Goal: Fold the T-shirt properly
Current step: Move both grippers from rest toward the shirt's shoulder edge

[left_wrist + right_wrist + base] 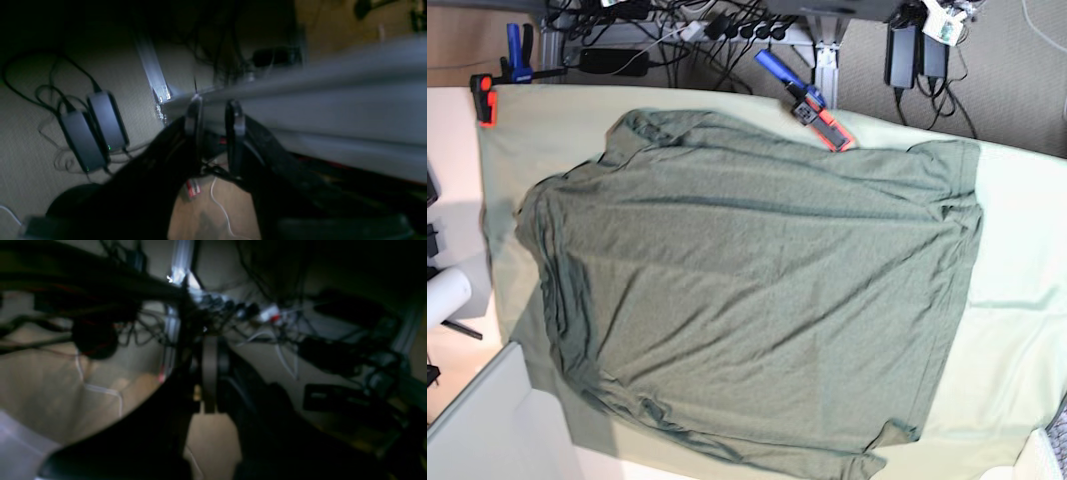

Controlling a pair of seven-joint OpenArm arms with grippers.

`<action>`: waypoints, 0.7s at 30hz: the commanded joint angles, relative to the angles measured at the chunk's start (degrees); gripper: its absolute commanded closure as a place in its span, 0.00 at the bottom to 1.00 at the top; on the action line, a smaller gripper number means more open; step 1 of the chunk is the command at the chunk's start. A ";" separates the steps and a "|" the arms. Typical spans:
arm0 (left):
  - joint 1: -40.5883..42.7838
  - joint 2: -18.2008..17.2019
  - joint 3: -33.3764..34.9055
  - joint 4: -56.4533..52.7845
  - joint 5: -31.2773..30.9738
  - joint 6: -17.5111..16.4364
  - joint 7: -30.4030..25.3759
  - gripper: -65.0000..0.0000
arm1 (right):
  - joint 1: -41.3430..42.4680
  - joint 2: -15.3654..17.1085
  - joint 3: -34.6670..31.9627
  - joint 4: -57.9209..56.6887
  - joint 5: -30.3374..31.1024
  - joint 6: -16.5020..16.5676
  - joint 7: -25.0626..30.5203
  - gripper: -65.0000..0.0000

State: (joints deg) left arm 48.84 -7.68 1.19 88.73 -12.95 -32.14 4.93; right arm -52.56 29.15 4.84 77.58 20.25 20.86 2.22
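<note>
**One olive T-shirt spread flat, both arms off the table**

The large dark olive-green heathered knit T-shirt [747, 290] lies spread open over the paler mint-green table cloth [1017, 300], covering most of it. Long diagonal wrinkles run across its body. A short sleeve shows at the upper right, the edge along the left side is bunched into soft ridges, and the lower hem is rumpled, with a small turned-up fold near the bottom right corner. The shirt's lowest edge is cut off by the frame in the base view.

Only the tips of both grippers appear in the base view, at the top edge. Both wrist views are dim and blurred and point at the floor below the table, not at the shirt. The left gripper [215, 116] has its two dark fingers standing apart with a clear gap and nothing between them. The right gripper [210, 373] has its fingers pressed together on nothing.

Counted: one T-shirt; one blue-handled clamp with an orange-red jaw [812, 105] on the cloth's far edge; a second orange clamp [485, 98] at the far left corner; two black power bricks [93, 130] on the carpet in the left wrist view. The tangle of cables in the right wrist view is too blurred to count.
</note>
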 commanded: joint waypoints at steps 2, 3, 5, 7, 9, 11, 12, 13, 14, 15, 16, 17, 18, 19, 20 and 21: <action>2.58 0.02 -1.79 5.90 -2.93 -2.29 1.92 0.77 | -3.19 1.51 3.56 6.40 5.31 0.57 -2.14 1.00; 3.32 0.02 -2.73 8.28 -4.33 -3.32 3.32 0.77 | -4.11 1.51 5.35 9.31 8.22 0.55 -4.07 1.00; 4.74 0.00 -4.61 12.59 -7.50 -5.09 5.01 0.77 | -5.07 1.46 9.11 14.67 13.90 0.57 -8.72 1.00; 5.88 -0.13 -6.23 16.17 -10.16 -7.86 5.01 0.77 | -5.11 1.46 12.55 19.34 17.92 0.57 -12.63 1.00; 7.04 -0.13 -7.52 19.02 -12.57 -7.86 5.05 0.77 | -4.90 1.46 15.34 23.37 19.56 0.52 -13.88 1.00; 8.07 -0.15 -8.63 21.24 -14.75 -7.86 5.27 0.74 | -4.09 1.44 17.31 26.58 21.29 0.33 -13.88 0.96; 8.41 -0.31 -9.03 22.16 -15.67 -7.86 5.27 0.68 | -3.28 1.44 18.03 27.61 21.81 0.28 -13.86 0.90; 8.63 -0.52 -9.33 22.91 -16.79 -7.86 5.46 0.59 | -2.21 1.42 18.58 28.17 22.47 -0.22 -13.86 0.82; 8.66 -0.98 -9.60 23.50 -18.21 -7.86 6.01 0.51 | -0.83 1.42 18.84 28.35 23.26 -1.11 -13.86 0.72; 8.63 -1.36 -9.81 23.93 -19.37 -7.86 6.82 0.44 | 0.74 1.42 18.84 28.35 24.13 -2.43 -13.86 0.63; 8.63 -1.92 -10.12 24.30 -20.26 -7.86 7.34 0.40 | 2.23 1.18 18.84 28.35 24.59 -3.82 -13.86 0.55; 8.61 -2.34 -10.38 24.50 -21.24 -7.86 7.65 0.40 | 3.80 0.83 18.84 28.35 24.81 -4.90 -13.92 0.48; 8.61 -3.06 -10.69 24.63 -22.27 -7.86 7.82 0.40 | 5.27 0.33 18.84 28.33 24.79 -6.01 -14.19 0.44; 8.46 -3.69 -11.02 24.68 -23.37 -7.86 7.80 0.40 | 6.71 -0.26 18.84 28.33 24.79 -7.37 -14.78 0.43; 8.28 -4.00 -11.39 24.68 -24.24 -7.86 7.82 0.40 | 8.07 -0.87 18.82 28.33 24.79 -8.55 -15.43 0.43; 8.00 -4.46 -11.80 24.68 -24.76 -7.86 7.80 0.40 | 9.16 -1.60 18.82 28.30 24.76 -9.29 -15.78 0.43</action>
State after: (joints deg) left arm 56.31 -11.77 -10.39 112.40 -36.75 -38.83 13.74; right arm -43.09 27.03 23.14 105.08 44.58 11.53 -14.59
